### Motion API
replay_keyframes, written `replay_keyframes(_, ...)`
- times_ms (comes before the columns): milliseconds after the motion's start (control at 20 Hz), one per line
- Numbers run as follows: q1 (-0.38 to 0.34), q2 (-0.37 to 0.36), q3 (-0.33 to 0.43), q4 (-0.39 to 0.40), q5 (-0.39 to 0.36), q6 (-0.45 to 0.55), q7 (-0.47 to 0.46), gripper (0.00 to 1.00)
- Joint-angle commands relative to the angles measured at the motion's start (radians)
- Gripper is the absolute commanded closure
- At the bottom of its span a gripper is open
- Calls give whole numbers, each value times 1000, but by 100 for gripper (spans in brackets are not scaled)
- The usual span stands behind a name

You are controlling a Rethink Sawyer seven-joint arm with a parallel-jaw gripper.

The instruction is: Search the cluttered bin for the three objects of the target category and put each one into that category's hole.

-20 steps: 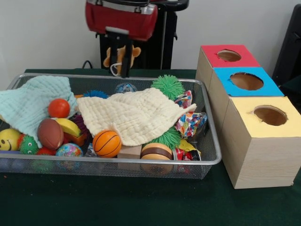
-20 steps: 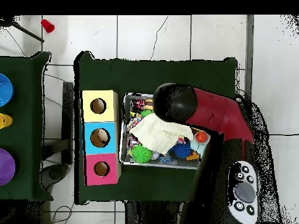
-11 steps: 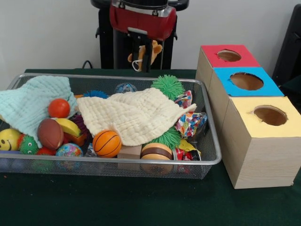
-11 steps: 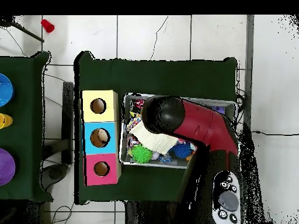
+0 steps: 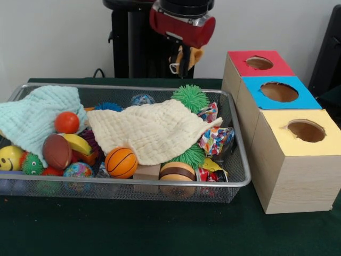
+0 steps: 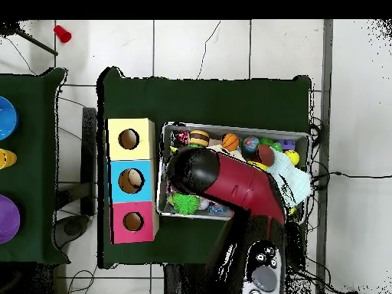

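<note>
One gripper [image 5: 184,60] likely clasping plush toy [image 5: 187,56] | three holes | two cloths

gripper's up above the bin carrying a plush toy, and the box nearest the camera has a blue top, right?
Not quite. In the front view the nearest box has a yellow top; blue is the middle box. The rest holds: the gripper hangs above the bin with a tan plush toy in it.

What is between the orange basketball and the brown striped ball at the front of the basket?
In the front view, a small tan wooden block sits between the basketball and the brown striped ball, partly tucked under the cream cloth.
</note>
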Motion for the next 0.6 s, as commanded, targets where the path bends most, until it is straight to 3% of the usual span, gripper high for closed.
replay_keyframes(50, 90, 28, -87, 190, 103, 51, 486, 100)
replay_keyframes(600, 152, 20, -82, 362, 150, -114, 566, 100)
